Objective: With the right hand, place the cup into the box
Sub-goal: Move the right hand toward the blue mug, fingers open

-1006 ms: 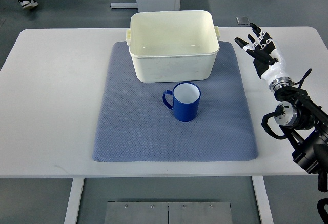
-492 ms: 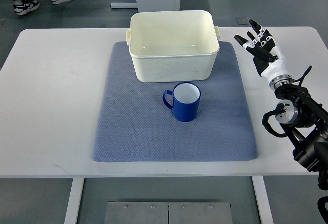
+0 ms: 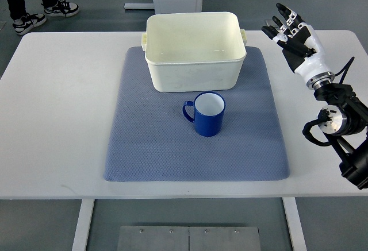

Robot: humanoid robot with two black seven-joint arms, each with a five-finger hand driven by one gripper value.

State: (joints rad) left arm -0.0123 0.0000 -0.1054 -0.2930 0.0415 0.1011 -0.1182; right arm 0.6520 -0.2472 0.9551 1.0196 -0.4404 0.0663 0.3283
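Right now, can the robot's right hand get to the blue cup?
Probably yes. The right hand is open and holds nothing, the blue cup stands alone on the mat, and only mat and bare table lie between them.

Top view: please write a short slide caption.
Open right hand hovers right of the cream box; blue cup stands on mat.

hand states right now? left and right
Left hand: not in view.
Right hand: open, fingers spread, holding nothing, above the table's right side, well clear of the blue cup.
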